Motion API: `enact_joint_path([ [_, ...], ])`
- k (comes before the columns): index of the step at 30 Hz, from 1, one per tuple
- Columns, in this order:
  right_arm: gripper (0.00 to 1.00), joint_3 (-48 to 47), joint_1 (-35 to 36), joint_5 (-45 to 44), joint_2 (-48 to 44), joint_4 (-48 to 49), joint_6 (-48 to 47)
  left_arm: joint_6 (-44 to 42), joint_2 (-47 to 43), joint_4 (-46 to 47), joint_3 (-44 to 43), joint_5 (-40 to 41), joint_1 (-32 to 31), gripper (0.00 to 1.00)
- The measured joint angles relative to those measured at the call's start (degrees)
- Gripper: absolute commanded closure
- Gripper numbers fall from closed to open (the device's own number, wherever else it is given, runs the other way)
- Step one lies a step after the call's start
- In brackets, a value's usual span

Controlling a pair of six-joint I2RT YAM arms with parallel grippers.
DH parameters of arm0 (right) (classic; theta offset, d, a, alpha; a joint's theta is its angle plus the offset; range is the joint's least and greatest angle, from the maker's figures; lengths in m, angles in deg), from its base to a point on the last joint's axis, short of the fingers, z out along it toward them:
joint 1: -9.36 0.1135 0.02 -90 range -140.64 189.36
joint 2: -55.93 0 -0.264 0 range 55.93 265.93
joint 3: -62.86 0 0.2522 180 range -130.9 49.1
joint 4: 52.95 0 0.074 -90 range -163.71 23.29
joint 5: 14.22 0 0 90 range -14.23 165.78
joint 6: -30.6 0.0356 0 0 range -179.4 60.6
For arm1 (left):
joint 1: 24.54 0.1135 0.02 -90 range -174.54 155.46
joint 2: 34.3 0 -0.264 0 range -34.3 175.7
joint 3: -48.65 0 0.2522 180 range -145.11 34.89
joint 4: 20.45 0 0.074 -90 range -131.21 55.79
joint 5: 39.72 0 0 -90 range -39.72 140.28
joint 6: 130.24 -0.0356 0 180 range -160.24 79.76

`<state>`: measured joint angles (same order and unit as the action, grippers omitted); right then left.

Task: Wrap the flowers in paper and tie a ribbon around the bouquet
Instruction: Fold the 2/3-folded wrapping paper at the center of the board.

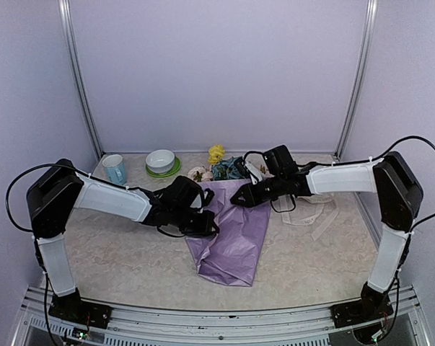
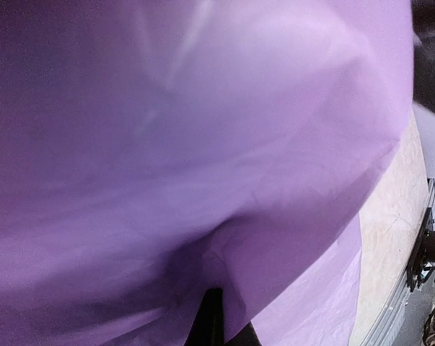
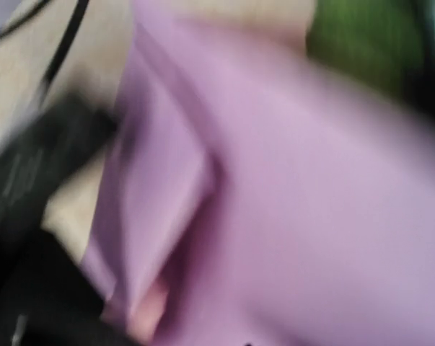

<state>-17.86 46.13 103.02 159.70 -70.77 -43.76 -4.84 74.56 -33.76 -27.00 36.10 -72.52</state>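
The lilac paper [image 1: 235, 234] lies crumpled and folded lengthwise mid-table. My left gripper [image 1: 208, 225] is shut on its left edge; in the left wrist view the paper [image 2: 203, 144] fills the frame and creases down into the dark fingertips [image 2: 211, 324]. My right gripper [image 1: 244, 199] is above the paper's upper middle. The right wrist view is blurred, filled with paper [image 3: 311, 216], and its jaws do not show. The flowers [image 1: 218, 169] lie just behind the paper, heads toward the back wall. The cream ribbon [image 1: 314, 213] lies loose on the table to the right.
A white bowl on a green saucer [image 1: 161, 162] and a pale blue mug [image 1: 115, 169] stand at the back left. White walls with metal posts close in the back and sides. My right arm's black cable [image 1: 283, 205] hangs near the ribbon.
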Motion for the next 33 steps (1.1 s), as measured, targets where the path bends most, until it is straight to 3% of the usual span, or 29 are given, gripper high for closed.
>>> enact_joint_path([
  [8,0.86,-17.5,-0.6,-0.1,16.5,-4.9,-2.6,-2.9,-0.1,-5.9,-3.8,5.5,-2.1,1.0],
  [14,0.87,-26.1,-0.7,-0.1,21.9,-8.8,-2.8,-10.0,0.0,-14.6,-16.7,11.9,-7.6,1.0],
  [18,0.86,-27.1,-1.3,0.9,22.4,-8.7,-2.0,-13.4,0.1,-15.4,-21.4,11.1,-10.2,1.0],
  [26,0.86,-25.7,-3.7,5.2,21.9,-5.7,2.3,-16.5,6.4,-17.9,-21.8,8.5,-9.8,1.0],
  [33,0.82,-22.0,-6.6,4.3,12.6,-4.9,4.9,-17.2,8.6,-19.0,-21.8,6.9,-9.8,1.0],
])
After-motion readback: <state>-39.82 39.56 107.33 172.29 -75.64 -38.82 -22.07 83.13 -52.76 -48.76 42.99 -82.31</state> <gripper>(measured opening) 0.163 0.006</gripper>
